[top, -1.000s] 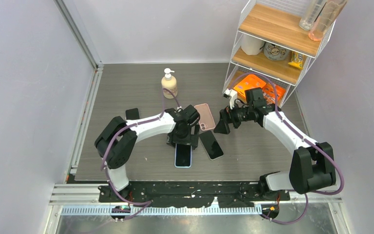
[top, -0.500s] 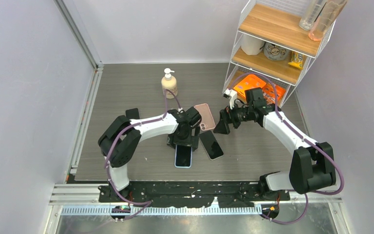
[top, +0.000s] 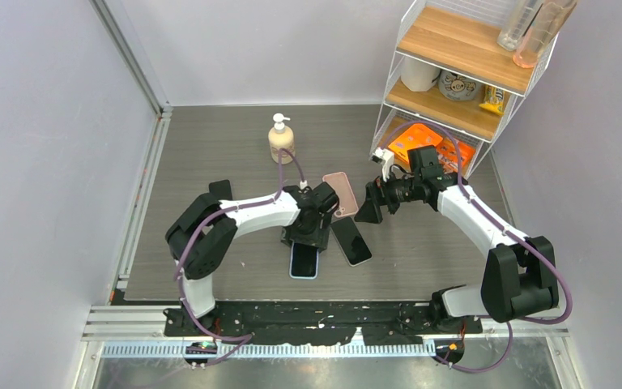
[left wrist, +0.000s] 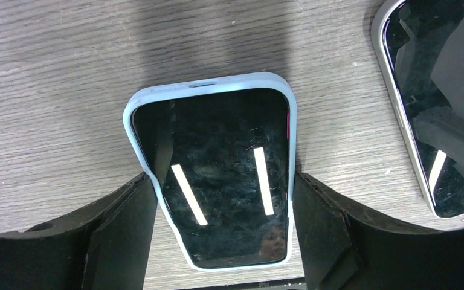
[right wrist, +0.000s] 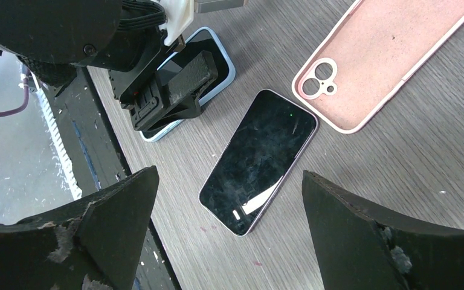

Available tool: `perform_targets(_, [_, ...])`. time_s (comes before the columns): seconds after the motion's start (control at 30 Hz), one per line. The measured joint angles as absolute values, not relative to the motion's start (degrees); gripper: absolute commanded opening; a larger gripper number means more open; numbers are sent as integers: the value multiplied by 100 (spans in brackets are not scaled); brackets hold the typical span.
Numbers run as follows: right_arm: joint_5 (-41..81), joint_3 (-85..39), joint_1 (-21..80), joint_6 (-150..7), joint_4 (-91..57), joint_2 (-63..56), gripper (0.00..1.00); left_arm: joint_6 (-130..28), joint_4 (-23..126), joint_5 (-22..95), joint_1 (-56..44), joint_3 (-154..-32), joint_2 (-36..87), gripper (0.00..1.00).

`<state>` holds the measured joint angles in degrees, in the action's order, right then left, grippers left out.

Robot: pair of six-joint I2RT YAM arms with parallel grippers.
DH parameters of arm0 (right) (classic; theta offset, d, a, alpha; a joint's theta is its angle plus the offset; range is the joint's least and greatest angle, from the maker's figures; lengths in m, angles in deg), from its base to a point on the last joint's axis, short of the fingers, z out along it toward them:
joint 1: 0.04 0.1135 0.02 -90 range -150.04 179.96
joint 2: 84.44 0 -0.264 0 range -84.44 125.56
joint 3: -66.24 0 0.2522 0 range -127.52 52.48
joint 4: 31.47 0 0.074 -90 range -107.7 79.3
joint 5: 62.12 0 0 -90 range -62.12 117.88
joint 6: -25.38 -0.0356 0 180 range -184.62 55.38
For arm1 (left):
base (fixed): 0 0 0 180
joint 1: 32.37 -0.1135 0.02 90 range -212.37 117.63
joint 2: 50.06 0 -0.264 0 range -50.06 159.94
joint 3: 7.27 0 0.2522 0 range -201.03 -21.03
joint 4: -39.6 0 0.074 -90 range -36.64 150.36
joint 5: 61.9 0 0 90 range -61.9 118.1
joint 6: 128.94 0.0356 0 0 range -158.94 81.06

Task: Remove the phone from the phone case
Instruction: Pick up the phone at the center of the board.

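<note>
Since the earlier frame, the left gripper [left wrist: 220, 232] has been brought lower over the cased handset and its jaws have been drawn inward; the right arm has not been moved. The phone [left wrist: 217, 175] lies screen up between the left jaws, seated in the light blue phone case [left wrist: 208, 81], whose rounded end projects ahead of the fingertips. Both fingers are seen pressed against the long edges of the case, so the jaws are judged closed on it, though how firmly cannot be told.

The right gripper [right wrist: 229, 223] is held spread wide with nothing between its fingers. A bare phone [right wrist: 260, 160] lies below its jaws and a pink case [right wrist: 386, 60] beyond them, both flat on the table [left wrist: 48, 72].

For the step in hand, the hold should be kept on the case rim, not on the glass, and level on both sides so the handset is not twisted. One corner of the case should then be peeled back by the other gripper, since a squeeze across the width is likely to lock the phone in.

No brand, label or writing can be read on either phone or case.
</note>
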<state>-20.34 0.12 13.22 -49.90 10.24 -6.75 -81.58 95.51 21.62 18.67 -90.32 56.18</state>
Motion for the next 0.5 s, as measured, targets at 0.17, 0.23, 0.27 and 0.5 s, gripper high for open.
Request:
perform_targets(0.17, [-2071, 12, 1300, -4990, 1024, -675, 95, -8138, 9562, 2178, 1867, -9045, 5627, 34])
perform_targets(0.23, [-2082, 12, 1296, -4990, 1026, -675, 95, -8083, 9560, 2195, 1867, -9048, 5627, 13])
perform_targets(0.27, [-2087, 12, 1296, -4990, 1026, -675, 95, -8037, 9560, 2213, 1867, -9054, 5627, 1])
perform_targets(0.5, [-2089, 12, 1296, -4990, 1026, -673, 95, -7277, 9584, 2311, 1878, -9279, 5727, 0])
